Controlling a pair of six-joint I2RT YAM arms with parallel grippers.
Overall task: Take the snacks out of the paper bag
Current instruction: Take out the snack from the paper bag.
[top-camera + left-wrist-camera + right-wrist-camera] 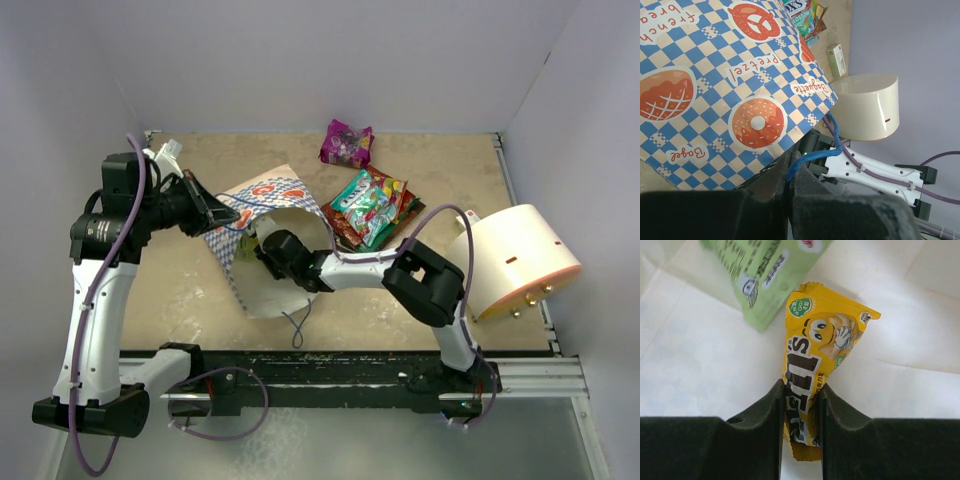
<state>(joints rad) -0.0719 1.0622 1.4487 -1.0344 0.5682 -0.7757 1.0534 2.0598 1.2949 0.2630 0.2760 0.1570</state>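
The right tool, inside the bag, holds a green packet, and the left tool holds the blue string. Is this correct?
Not fully. The right tool holds a yellow M&M's packet, not a green one, as the right wrist view shows; the green packet lies loose nearby. The rest is correct: it is inside the bag, and the left tool holds the blue string.

we see a large cream cylinder [515, 262] at the right middle of the top view, resting on the mottled tan table [440, 160]. its peach-rimmed end faces the lower right. a small dark slot marks its wall and small studs dot its lower edge. pale lavender walls [300, 60] rise along the upper, left and right edges of the table.
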